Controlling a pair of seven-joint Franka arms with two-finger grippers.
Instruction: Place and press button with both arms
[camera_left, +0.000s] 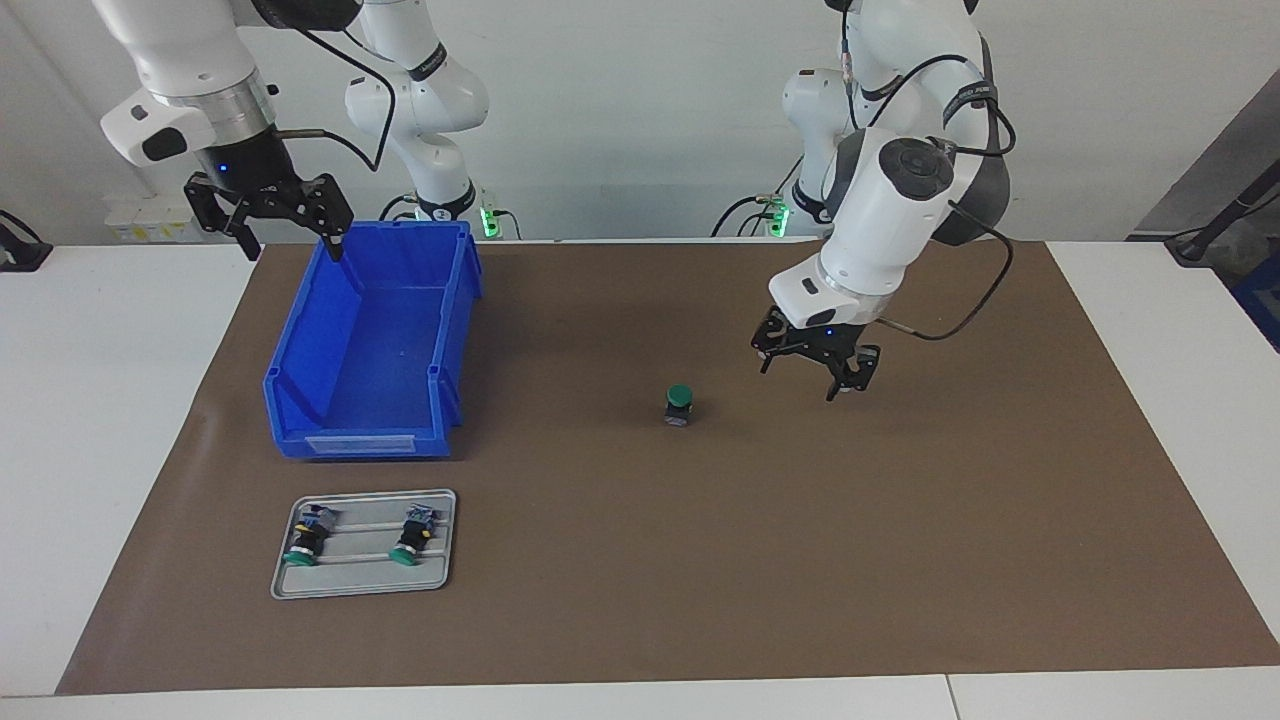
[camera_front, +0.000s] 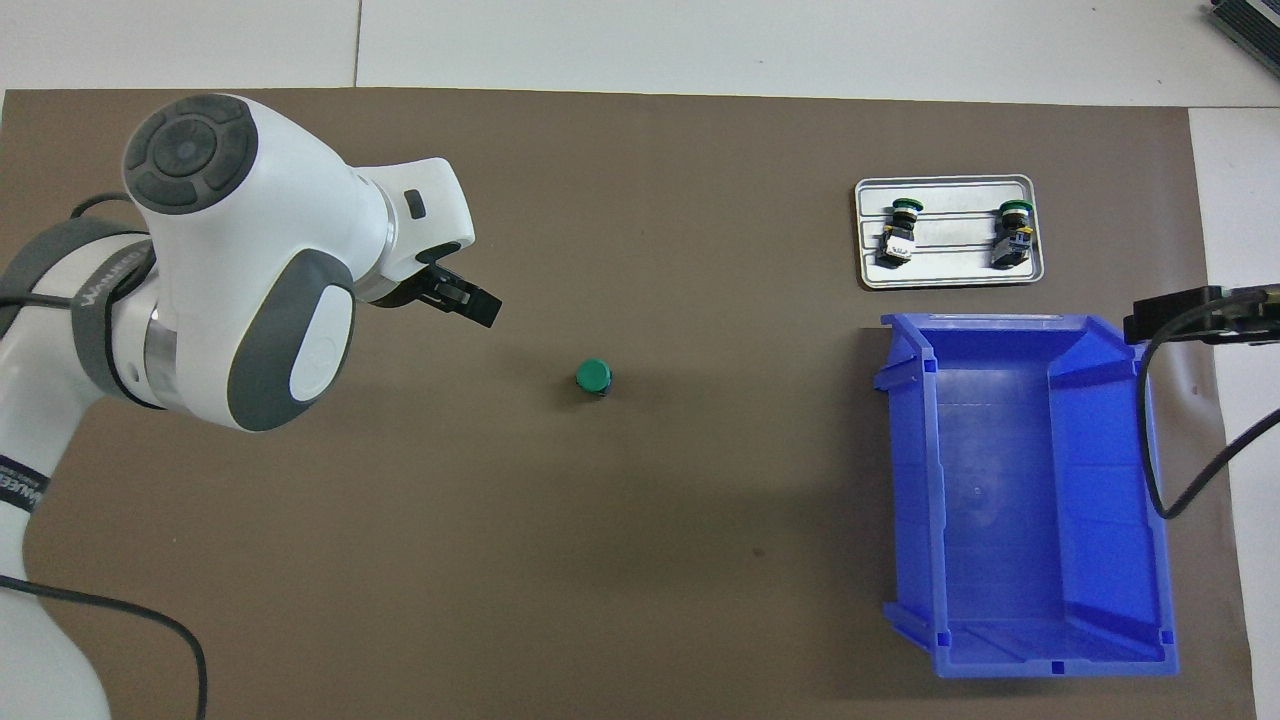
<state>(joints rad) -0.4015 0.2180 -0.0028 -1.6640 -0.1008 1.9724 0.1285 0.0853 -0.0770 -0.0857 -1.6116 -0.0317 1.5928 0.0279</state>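
Two black clawed grippers, left and right, both spread empty; round green-capped button upright on matte brown mat.

Colours of parts on the mat
Button cap green; bin blue; tray grey; mat plain brown.

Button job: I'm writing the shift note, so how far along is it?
Placed: one button stands upright on the mat, green cap up. In hand: nothing; the open left pincer hangs beside it, not touching. The right pincer waits open over the blue bin. Left: the press. Two buttons lie on the tray.
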